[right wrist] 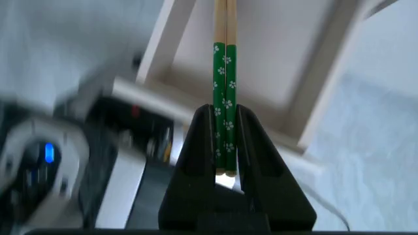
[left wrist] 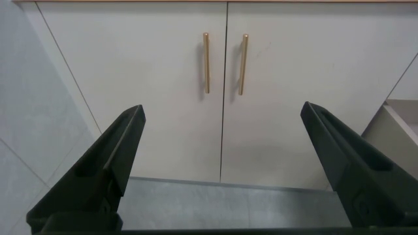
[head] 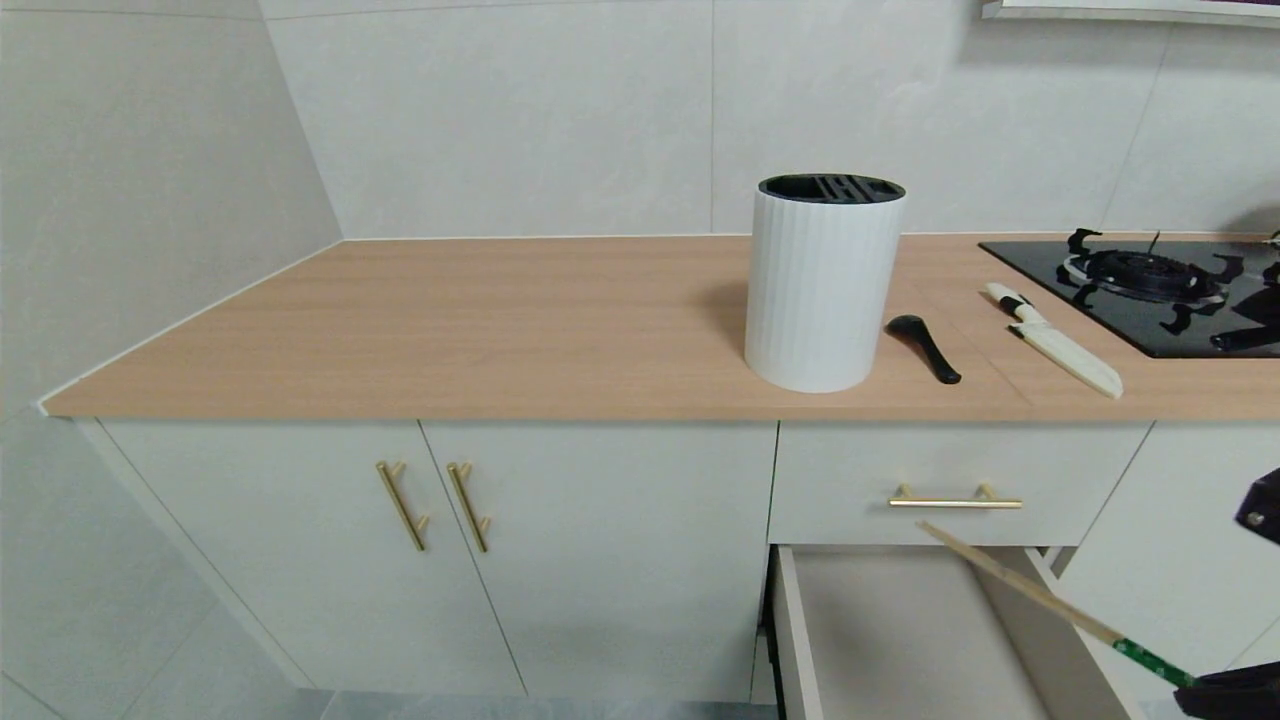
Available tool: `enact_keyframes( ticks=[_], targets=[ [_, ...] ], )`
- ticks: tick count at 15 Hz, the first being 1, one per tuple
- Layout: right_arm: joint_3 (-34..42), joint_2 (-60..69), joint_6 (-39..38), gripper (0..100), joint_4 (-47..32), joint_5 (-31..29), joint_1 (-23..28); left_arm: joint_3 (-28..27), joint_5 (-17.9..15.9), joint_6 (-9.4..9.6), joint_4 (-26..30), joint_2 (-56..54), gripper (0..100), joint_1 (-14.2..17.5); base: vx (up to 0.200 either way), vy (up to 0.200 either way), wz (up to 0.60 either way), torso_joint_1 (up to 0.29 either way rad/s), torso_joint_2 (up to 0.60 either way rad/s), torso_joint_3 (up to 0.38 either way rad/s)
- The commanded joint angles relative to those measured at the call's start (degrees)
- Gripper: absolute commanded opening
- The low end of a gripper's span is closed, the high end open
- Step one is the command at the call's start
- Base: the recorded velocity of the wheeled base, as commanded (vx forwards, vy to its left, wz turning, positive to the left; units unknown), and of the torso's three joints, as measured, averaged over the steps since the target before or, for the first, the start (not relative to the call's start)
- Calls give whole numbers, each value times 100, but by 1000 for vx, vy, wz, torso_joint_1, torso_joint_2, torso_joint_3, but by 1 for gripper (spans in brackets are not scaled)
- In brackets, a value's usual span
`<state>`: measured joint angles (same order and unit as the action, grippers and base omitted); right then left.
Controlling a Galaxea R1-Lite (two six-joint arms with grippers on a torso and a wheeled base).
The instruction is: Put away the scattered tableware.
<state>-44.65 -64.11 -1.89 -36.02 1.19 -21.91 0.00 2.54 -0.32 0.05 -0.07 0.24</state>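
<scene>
My right gripper [right wrist: 224,147] is shut on a pair of wooden chopsticks [right wrist: 224,78] with green flowered ends. In the head view the chopsticks [head: 1040,598] slant from the right gripper [head: 1235,690] at the lower right corner up over the open lower drawer [head: 800,640]. On the wooden countertop [head: 450,330] a black spoon [head: 925,345] and a white knife [head: 1055,340] lie to the right of a white ribbed utensil holder [head: 822,285] with a black slotted top. My left gripper [left wrist: 222,170] is open, low in front of the cabinet doors [left wrist: 222,98].
A black gas stove [head: 1150,285] sits at the counter's far right. A closed drawer with a gold handle [head: 955,502] is above the open one. Double cabinet doors with gold handles [head: 430,505] stand to the left. Tiled walls bound the back and left.
</scene>
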Motion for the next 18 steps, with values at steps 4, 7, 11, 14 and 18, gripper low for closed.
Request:
enact_keyframes(
  ticks=[4,7,11,14,18],
  targets=[
    [212,-2009,-1147,0,649,12,-358,0,1,-3,-5,7,100,2,0,0,0,0,0,0],
    [212,-2694,-1437,0,922,12,-472,0,1,-3,-5,7,100,2,0,0,0,0,0,0],
    [247,-3283,-2079,0,1783,-40,-481,0,1,-3,-5,7,100,2,0,0,0,0,0,0],
    [229,-3644,-2263,0,2187,-366,-587,0,1,-3,-5,7,100,2,0,0,0,0,0,0],
    [203,-3995,-2246,0,2750,-568,-639,0,1,-3,-5,7,100,2,0,0,0,-106,338,231]
  ],
)
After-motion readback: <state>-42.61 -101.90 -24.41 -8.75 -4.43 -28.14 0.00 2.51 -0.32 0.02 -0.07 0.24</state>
